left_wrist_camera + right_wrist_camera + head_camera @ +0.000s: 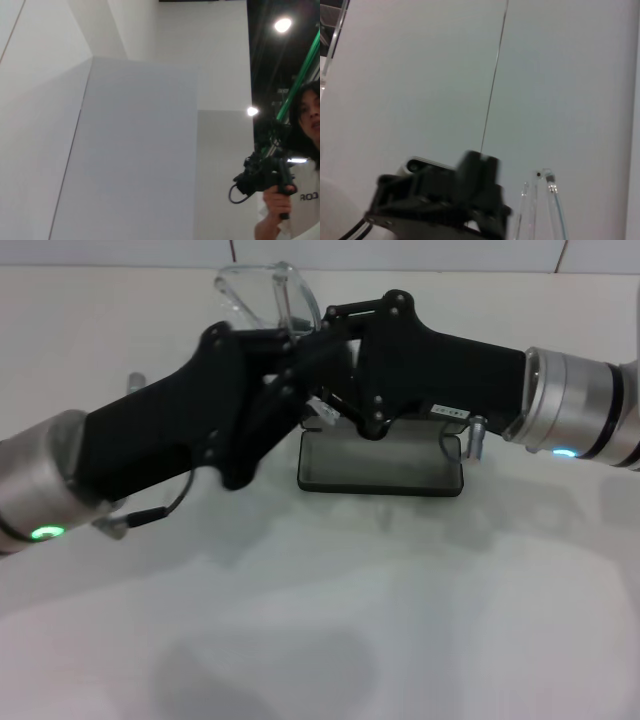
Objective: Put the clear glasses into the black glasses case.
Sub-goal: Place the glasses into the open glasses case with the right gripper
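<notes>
The clear glasses (262, 292) are up off the table at the back centre of the head view, their lenses showing above both arms. My left gripper (285, 352) reaches in from the left and my right gripper (335, 328) from the right. They meet just under the glasses, and black links hide which one holds them. Two thin clear arms of the glasses (540, 205) show in the right wrist view beside the left gripper (440, 200). The black glasses case (380, 488) lies open on the white table below the grippers, its greyish lining facing up.
The white table (330, 620) stretches in front of the case, and a white wall runs along the back. In the left wrist view a person (300, 165) holding a black device stands at the side, past white panels.
</notes>
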`<state>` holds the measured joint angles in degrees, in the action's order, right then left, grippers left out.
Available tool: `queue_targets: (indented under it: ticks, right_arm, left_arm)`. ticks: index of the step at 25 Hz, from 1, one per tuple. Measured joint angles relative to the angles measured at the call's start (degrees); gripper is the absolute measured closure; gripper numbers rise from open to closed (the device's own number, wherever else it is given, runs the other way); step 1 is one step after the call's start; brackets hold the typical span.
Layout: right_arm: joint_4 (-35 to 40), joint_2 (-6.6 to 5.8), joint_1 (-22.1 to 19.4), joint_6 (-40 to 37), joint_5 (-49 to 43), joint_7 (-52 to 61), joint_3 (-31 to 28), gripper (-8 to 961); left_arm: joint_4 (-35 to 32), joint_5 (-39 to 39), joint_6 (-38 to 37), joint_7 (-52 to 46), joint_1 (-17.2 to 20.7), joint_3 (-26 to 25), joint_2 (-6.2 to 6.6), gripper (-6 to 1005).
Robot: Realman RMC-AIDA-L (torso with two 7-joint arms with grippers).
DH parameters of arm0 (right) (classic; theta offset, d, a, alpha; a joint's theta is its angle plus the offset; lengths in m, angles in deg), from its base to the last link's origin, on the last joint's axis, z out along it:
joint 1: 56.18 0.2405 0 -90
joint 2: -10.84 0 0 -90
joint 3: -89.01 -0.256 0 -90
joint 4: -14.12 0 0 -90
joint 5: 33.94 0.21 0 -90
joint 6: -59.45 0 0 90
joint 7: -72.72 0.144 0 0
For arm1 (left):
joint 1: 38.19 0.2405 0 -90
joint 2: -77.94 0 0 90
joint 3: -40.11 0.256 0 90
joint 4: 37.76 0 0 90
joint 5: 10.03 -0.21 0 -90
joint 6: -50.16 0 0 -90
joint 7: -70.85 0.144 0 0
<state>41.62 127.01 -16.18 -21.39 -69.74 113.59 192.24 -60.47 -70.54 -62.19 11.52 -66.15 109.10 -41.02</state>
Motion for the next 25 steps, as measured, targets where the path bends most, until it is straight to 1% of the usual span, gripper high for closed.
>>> queue_targets:
  ticks: [3, 4, 5, 6, 7, 9, 10, 11, 12, 13, 14, 15, 16, 17, 18, 19, 21, 23, 25]
  right_arm:
    - [0.93, -0.41, -0.8, 0.07, -0.31, 0.27, -0.08, 835]
    - [1.34, -0.61, -1.09, 0.14, -0.58, 0.4, -0.11, 834]
    - [3.31, -1.29, -1.88, 0.83, -2.14, 1.31, -0.12, 833]
    - [7.89, -2.79, -3.33, 2.95, -5.98, 4.53, -0.14, 832]
    - [7.89, -2.79, -3.33, 2.95, -5.98, 4.53, -0.14, 832]
    - [18.37, -5.17, -5.96, 8.26, -16.39, 14.08, -0.18, 830]
    - [22.53, -5.77, -6.99, 10.21, -20.94, 17.99, -0.15, 829]
    - [28.19, -6.42, -8.58, 12.82, -27.69, 23.61, -0.35, 829]
    - [34.73, -6.68, -10.39, 15.51, -36.26, 30.55, -0.56, 828]
    - [34.73, -6.68, -10.39, 15.51, -36.26, 30.55, -0.56, 827]
    - [48.77, -4.94, -15.43, 18.07, -56.77, 44.11, -1.89, 826]
    - [51.13, -4.22, -16.36, 18.04, -59.69, 45.68, -2.03, 826]
    - [56.49, -2.48, -18.46, 17.81, -70.14, 51.19, -2.5, 825]
    - [60.5, -1.29, -19.89, 17.54, -76.98, 54.31, -2.3, 824]
    - [64.1, -0.4, -21.01, 17.44, -83.77, 57.59, -1.19, 823]
    - [66.76, -0.07, -21.68, 17.62, -89.72, 60.37, 0.33, 823]
    - [69.43, -0.24, -21.5, 18.59, -97.16, 63.92, 3.56, 821]
    - [70.14, -0.23, -20.72, 19.63, -100.92, 66.23, 5.44, 820]
    - [70.68, -0.11, -20.38, 20.9, -102.58, 67.85, 6.87, 818]
  left_arm:
    - [-0.64, 0.0, -2.49, -0.13, 1.45, 0.01, 1.52, 951]
    - [-1.07, 0.09, -3.35, -0.41, 2.15, -0.04, 2.43, 951]
    - [-1.7, 0.47, -3.73, -1.21, 2.92, -0.09, 3.13, 951]
    - [-3.4, 1.81, -3.93, -3.47, 4.85, -0.4, 4.34, 951]
    - [-3.4, 1.81, -3.93, -3.47, 4.85, -0.4, 4.34, 951]
    - [-5.87, 3.29, -3.95, -5.5, 7.31, -1.51, 5.06, 951]
    - [-7.25, 3.83, -3.95, -6.43, 8.64, -2.61, 5.29, 951]
    - [-8.37, 4.02, -3.95, -7.17, 9.63, -3.78, 5.43, 951]
    - [-9.54, 4.13, -3.95, -8.13, 10.82, -5.32, 5.53, 951]
    - [-10.2, 4.14, -3.94, -8.78, 11.34, -6.74, 5.56, 951]
    - [-10.62, 4.14, -3.94, -9.56, 11.99, -8.28, 5.58, 951]
    - [-10.82, 4.14, -3.93, -9.97, 12.25, -9.29, 5.58, 951]
    - [-10.84, 4.07, -3.93, -10.19, 12.49, -10.3, 5.55, 951]
    - [-10.82, 3.99, -3.92, -10.33, 12.63, -11.18, 5.45, 951]
    - [-10.77, 3.89, -3.9, -10.31, 12.56, -11.41, 5.34, 950]
    - [-10.67, 3.78, -3.9, -10.22, 12.49, -11.59, 5.23, 950]
    - [-10.57, 3.56, -3.86, -10.03, 12.28, -11.65, 5.12, 950]
    - [-10.56, 3.14, -3.83, -9.92, 12.23, -11.75, 4.94, 950]
    - [-10.54, 2.74, -3.83, -9.72, 12.16, -11.78, 4.68, 950]
